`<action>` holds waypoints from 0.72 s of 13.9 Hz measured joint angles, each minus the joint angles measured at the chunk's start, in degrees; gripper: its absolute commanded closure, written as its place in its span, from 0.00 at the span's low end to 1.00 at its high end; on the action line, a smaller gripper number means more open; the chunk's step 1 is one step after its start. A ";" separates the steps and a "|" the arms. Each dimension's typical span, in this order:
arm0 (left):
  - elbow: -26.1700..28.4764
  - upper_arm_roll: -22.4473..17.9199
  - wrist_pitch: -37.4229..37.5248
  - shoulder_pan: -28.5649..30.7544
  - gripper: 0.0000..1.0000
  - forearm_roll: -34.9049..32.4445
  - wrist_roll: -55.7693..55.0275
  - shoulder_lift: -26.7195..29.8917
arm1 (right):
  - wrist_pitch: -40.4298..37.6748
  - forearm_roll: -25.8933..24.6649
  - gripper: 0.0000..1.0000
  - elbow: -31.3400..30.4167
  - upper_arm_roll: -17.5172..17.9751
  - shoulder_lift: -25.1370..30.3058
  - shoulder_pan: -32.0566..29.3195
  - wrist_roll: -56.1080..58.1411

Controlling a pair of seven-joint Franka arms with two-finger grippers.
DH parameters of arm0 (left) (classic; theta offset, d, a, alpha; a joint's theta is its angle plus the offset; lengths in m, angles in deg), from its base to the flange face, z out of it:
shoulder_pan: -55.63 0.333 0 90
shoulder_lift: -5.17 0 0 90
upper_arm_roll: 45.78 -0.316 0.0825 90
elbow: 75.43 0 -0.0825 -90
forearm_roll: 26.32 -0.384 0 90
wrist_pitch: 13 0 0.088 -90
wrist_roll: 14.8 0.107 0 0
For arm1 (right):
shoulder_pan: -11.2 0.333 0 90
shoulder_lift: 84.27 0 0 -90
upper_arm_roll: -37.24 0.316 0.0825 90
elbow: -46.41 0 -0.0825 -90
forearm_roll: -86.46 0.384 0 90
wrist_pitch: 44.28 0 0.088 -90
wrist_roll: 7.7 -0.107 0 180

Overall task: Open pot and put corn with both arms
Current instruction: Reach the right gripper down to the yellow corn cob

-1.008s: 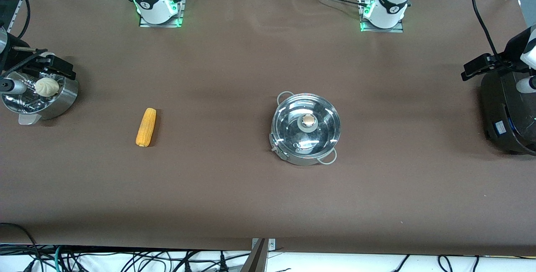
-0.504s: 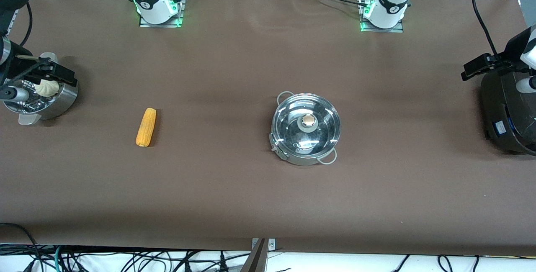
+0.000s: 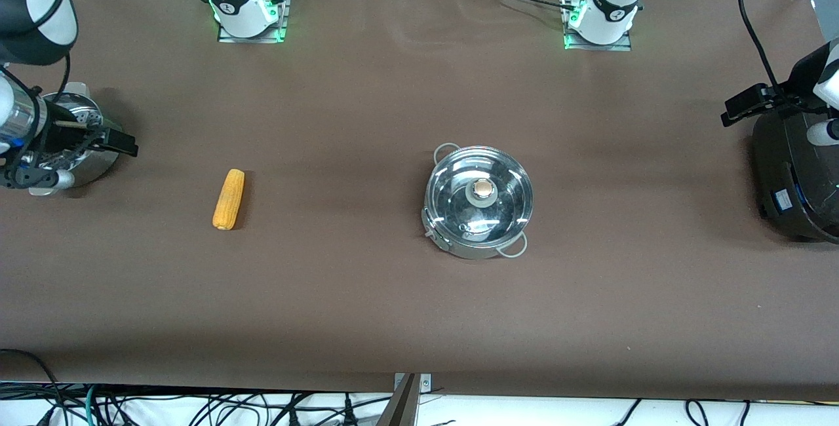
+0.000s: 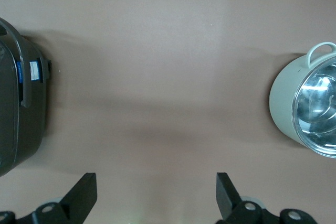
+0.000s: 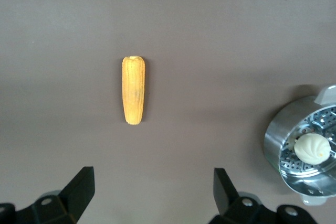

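The steel pot (image 3: 478, 202) stands mid-table with its glass lid and round knob (image 3: 482, 188) on; it also shows in the left wrist view (image 4: 307, 106). The yellow-orange corn (image 3: 228, 199) lies flat toward the right arm's end of the table, and the right wrist view (image 5: 133, 90) shows it too. My right gripper (image 3: 72, 141) is over the steamer basket, open and empty (image 5: 152, 179). My left gripper (image 3: 754, 103) is beside the black cooker, open and empty (image 4: 156, 182), over bare table between cooker and pot.
A perforated steel steamer basket (image 3: 98, 162) holding a white bun (image 5: 312, 147) stands at the right arm's end. A large black cooker (image 3: 796, 177) stands at the left arm's end. Brown table (image 3: 367, 295) lies around the pot and corn.
My right arm has shifted over the steamer basket toward the corn, now hiding the bun in the front view. The left arm, pot and corn have not moved.
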 measured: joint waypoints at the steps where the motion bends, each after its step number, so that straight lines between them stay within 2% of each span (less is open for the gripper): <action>1: -0.01 0.02 -0.02 -0.01 0.00 0.00 0.00 0.00 | 1.04 0.78 0.00 -0.03 0.01 -1.33 0.01 -0.02; 7: 0.23 0.00 -0.57 -0.01 0.00 0.00 0.00 -0.05 | 11.65 1.96 0.00 -0.18 0.09 -12.54 2.63 -2.30; 10: 1.05 0.00 -1.95 -0.01 0.00 0.00 0.04 -0.32 | 16.45 1.96 0.00 -0.83 0.13 -16.29 4.97 -4.18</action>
